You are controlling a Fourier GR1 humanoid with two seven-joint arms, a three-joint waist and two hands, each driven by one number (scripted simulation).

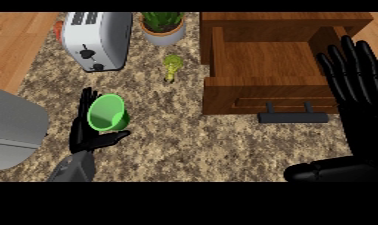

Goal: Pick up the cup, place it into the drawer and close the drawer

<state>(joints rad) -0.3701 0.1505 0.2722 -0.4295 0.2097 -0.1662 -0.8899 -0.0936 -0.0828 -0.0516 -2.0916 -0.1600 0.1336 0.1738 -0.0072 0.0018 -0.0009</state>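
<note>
open around the green cup (108,112), the left hand (92,130) has fingers behind it and thumb curled under it, low on the left of the speckled counter (184,139) in the head view. the wooden drawer (273,76) stands pulled open at the right, nothing in it, its dark handle (293,117) facing the robot. the right hand (353,81) rests beside it, fingers straight and apart. the pick isn't done yet; once gripped, the cup must travel right and over the drawer's front wall.
</note>
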